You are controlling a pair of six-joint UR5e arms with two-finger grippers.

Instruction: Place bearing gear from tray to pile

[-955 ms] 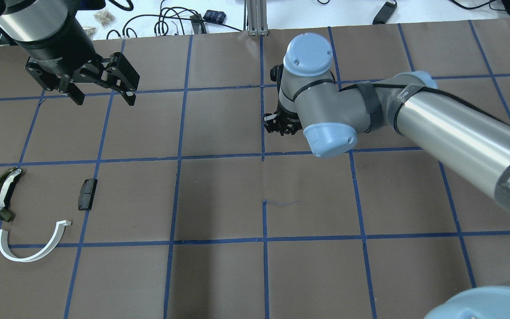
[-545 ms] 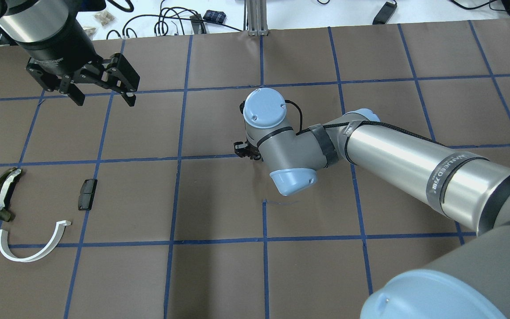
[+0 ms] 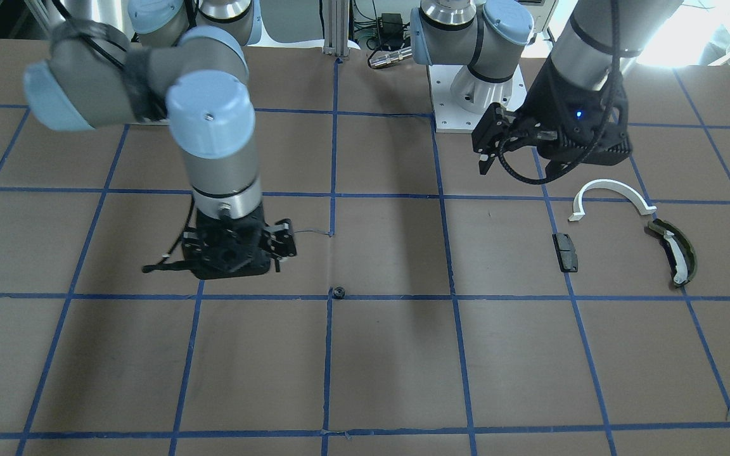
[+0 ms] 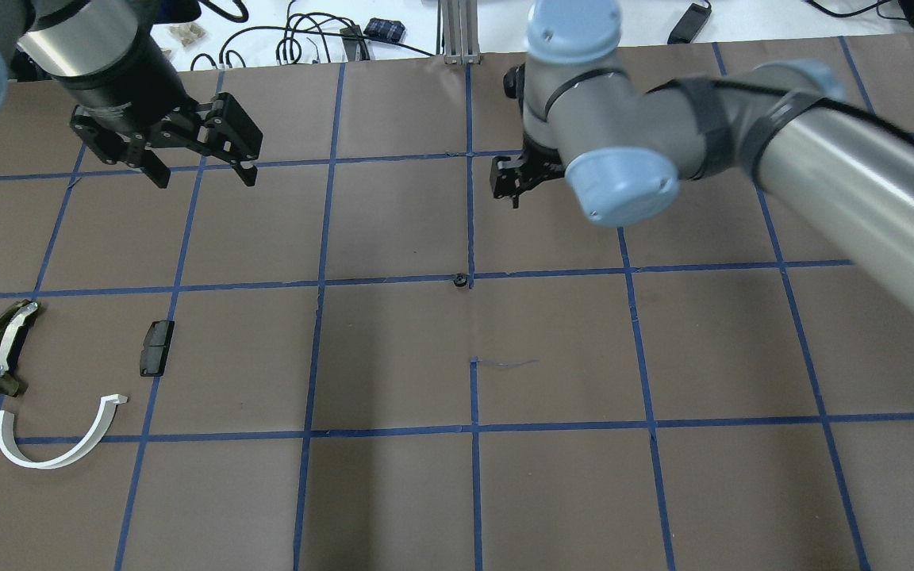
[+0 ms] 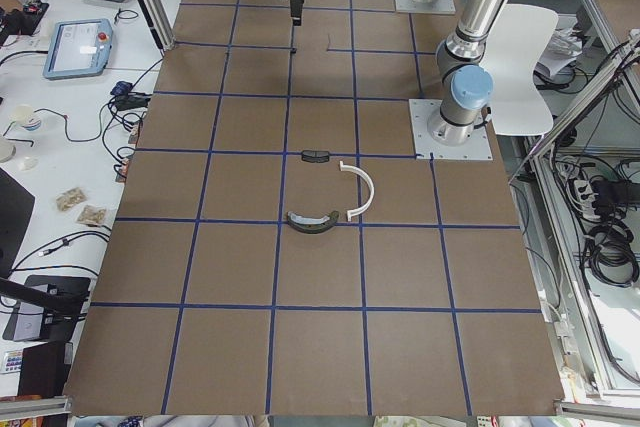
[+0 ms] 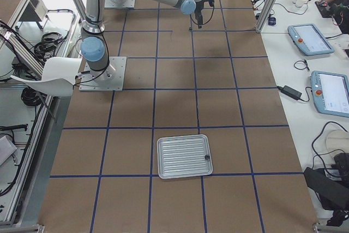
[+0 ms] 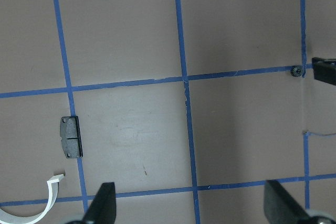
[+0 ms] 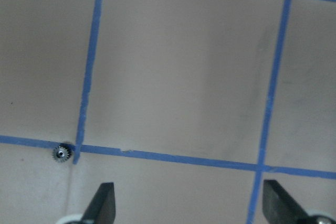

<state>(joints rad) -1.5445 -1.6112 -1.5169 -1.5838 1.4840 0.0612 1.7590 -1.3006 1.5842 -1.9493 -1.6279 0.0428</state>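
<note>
The bearing gear is a tiny dark toothed wheel lying alone on a blue grid crossing at mid-table; it also shows in the front view and both wrist views. My right gripper is open and empty, raised beyond the gear. My left gripper is open and empty at the far left. The pile lies near left: a white half-ring, an olive curved piece and a black block. The metal tray shows only in the exterior right view.
A small dark part lies at the tray's right rim. Cables and small devices lie beyond the far table edge. The right arm's elbow hangs over the far right squares.
My right arm dipped to mid-table, then pulled back up and away. The gear now lies on the grid crossing where the gripper was. My left gripper shifted slightly right.
</note>
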